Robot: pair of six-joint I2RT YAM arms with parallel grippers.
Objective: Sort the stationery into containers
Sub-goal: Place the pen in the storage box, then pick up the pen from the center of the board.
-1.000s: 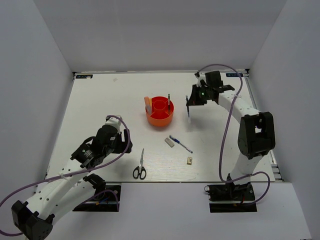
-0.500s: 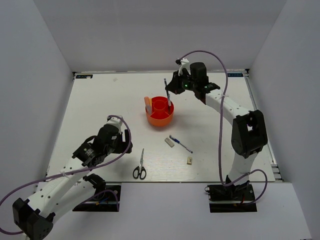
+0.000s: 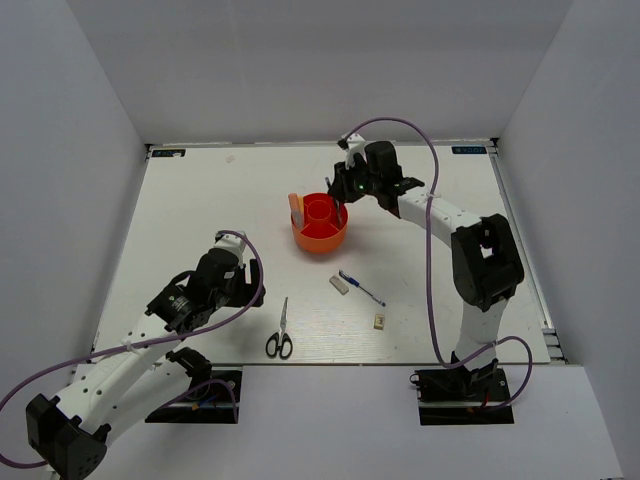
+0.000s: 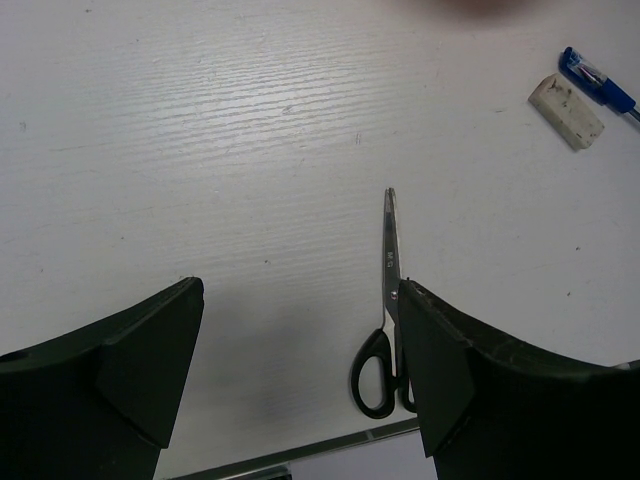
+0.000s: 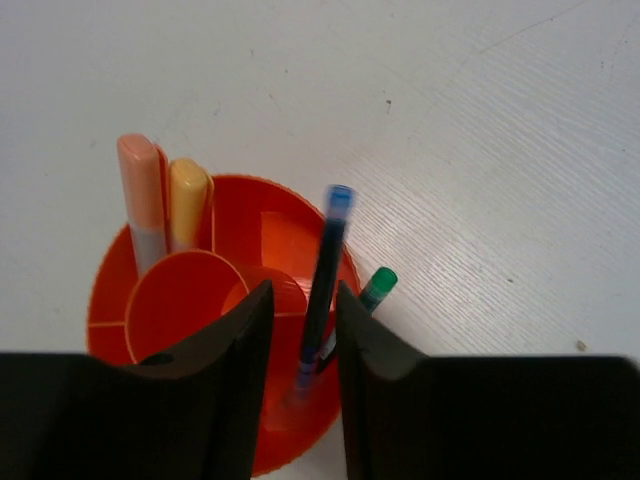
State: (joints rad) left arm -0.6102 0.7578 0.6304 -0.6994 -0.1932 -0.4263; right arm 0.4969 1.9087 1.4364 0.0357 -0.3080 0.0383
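Blue pen (image 5: 325,270) just let go by right hand (image 5: 303,292), lower end hidden, over orange tub (image 5: 103,300); left hand (image 4: 300,290) released above scissors (image 4: 390,270)

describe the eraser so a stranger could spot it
Find the round orange tub mid-table. On its near side lies a blue pen, the eraser beside its left end. It is the only whitish oblong block, longer than the beige cube.

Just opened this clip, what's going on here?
The right tool is releasing a blue pen into the orange tub, where two highlighters and a green-capped pen already stand. The left tool hovers open above the scissors, not touching them. An eraser, a second blue pen and a beige cube lie unsorted on the table.
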